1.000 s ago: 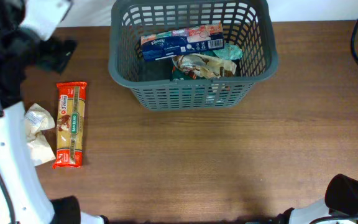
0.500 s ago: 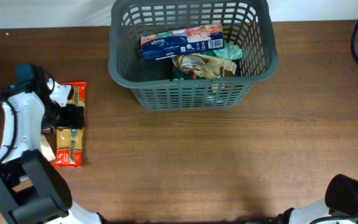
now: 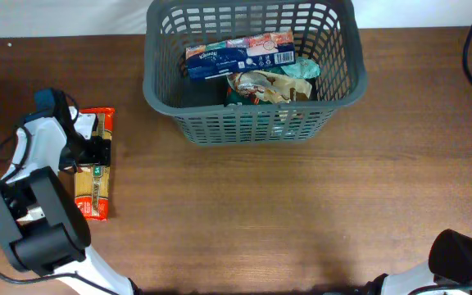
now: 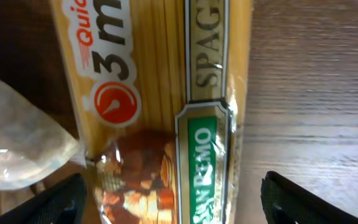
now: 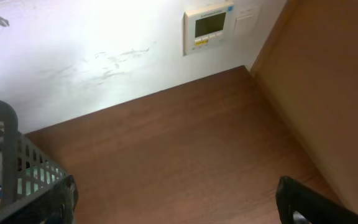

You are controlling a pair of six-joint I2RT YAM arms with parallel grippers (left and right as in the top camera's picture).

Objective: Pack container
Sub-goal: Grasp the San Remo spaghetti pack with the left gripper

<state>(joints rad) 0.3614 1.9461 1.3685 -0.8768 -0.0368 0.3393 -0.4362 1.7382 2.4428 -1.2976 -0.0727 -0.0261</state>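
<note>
Since the spaghetti packet (image 3: pixel 94 184) lies flat and lengthwise on the left of the tabletop (image 3: pixel 260 213), the left end effector (image 4: pixel 178 202) hangs close over it with jaws spread wide across its narrow width, apparently to pinch the glossy, stiff cellophane sleeve beside a crinkly pale bag (image 4: pixel 14 146). The container (image 3: pixel 252 124), a dark grey lattice-walled plastic basket, sits at the far middle, well apart, already holding a blue tissue pack (image 3: pixel 238 55) and crumpled packets (image 3: pixel 273 86). The right end effector (image 5: pixel 188 202) is spread wide and empty.
</note>
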